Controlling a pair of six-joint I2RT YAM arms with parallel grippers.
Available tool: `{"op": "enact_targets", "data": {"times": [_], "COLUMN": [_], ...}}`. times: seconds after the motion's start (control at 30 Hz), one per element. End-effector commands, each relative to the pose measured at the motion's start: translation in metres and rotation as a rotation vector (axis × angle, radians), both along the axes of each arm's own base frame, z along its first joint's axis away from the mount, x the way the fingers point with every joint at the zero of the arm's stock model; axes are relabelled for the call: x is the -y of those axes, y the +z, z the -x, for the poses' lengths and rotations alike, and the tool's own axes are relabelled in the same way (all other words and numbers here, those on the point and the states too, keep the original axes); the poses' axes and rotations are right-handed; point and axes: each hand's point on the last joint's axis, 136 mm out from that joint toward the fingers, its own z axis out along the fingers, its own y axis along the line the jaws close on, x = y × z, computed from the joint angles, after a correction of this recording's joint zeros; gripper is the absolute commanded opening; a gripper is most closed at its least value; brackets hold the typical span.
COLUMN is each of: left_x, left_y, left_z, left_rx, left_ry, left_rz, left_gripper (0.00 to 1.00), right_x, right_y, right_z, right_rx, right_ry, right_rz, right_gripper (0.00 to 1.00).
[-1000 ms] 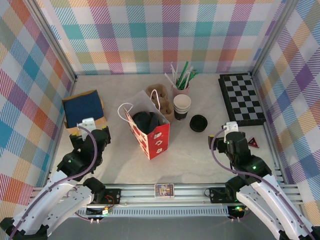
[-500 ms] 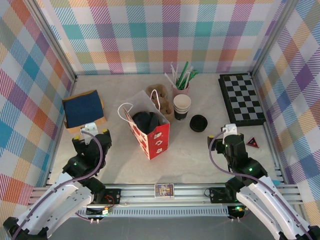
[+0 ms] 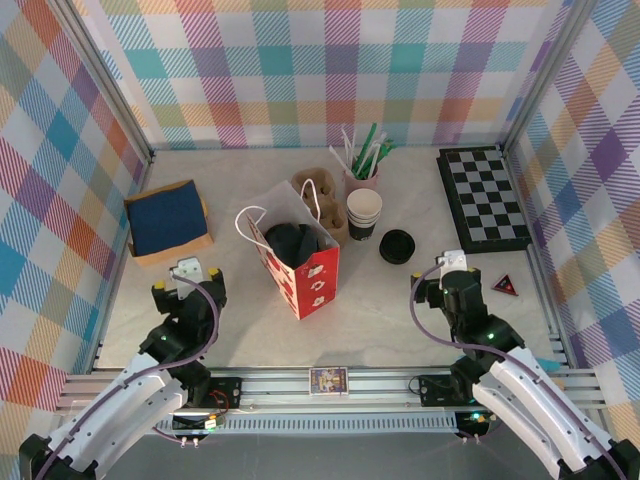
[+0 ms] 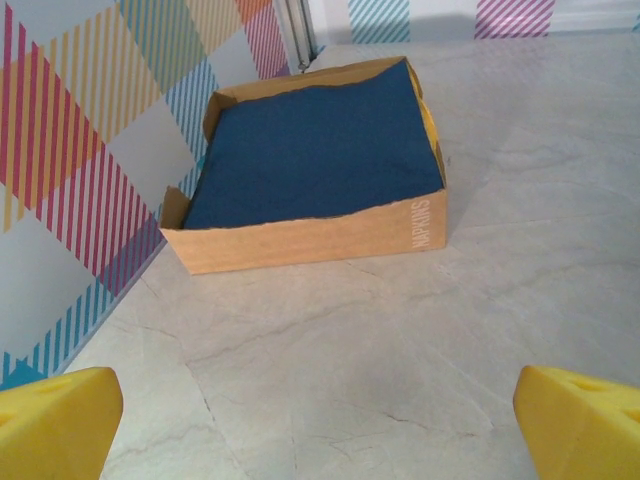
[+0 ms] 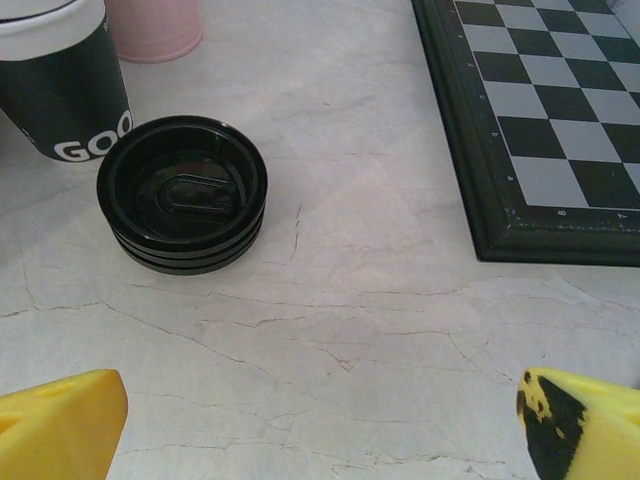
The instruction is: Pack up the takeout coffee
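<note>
1. Red paper bag [image 3: 300, 262] stands upright mid-table [image 3: 385, 315], mouth open, white handles up.
2. Takeout coffee [image 3: 290, 243] sits inside the bag. Just its dark round lid shows through the mouth; the cup body is hidden by the bag walls.
3. Left pincer [image 3: 187, 292] is left of the bag and nearer the arm bases, well apart from it. It is spread wide and holds nothing.
4. In the left wrist view the left pincer [image 4: 320, 430] shows its 2 yellow fingertips [image 4: 55, 420] at the bottom corners, with bare table between them.
5. Napkin box [image 4: 315, 165], brown card with a blue stack in it, lies left of the bag, beyond the left pincer and near the side wall.
6. Right pincer [image 3: 447, 287] is right of the bag, well apart from it. It is spread wide and empty.
7. In the right wrist view the right pincer [image 5: 320, 425] has only table between its tips.
8. Black lids [image 5: 182, 193], a short stack lying hollow side up, sit right of the bag and just ahead of the right pincer, not touching it.
9. Stack of white cups [image 3: 363, 212] with a dark band stands just right of the bag's far end and close beside the black lids.
10. Pink cup [image 3: 362, 170] holding straws stands behind the bag to the right, just past the stack of white cups.
11. Chessboard [image 3: 483, 197] lies flat far right of the bag, along the side wall.
12. Small red triangle [image 3: 504, 285] lies right of the bag, past the right pincer.
</note>
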Motion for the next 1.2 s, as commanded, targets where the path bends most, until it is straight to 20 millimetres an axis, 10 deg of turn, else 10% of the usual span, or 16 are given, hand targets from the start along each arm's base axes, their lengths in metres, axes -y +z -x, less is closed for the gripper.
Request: {"op": "enact_targets", "data": {"times": [0.0, 1.17], "left_x": [0.001, 0.003], "left_y": [0.008, -0.018], "left_z": [-0.008, -0.032], "left_rx": [0.056, 0.022], "left_ry": [0.005, -0.005], "left_rz": [0.015, 0.017], "left_gripper": [1.00, 1.00], "right_x": [0.003, 0.016], "right_y": [0.005, -0.019], "right_z": [-0.004, -0.024], "right_rx": [0.048, 0.072], "right_ry": [-0.018, -0.069], "right_rz": [-0.002, 0.000], "right_gripper": [0.99, 0.99]}}
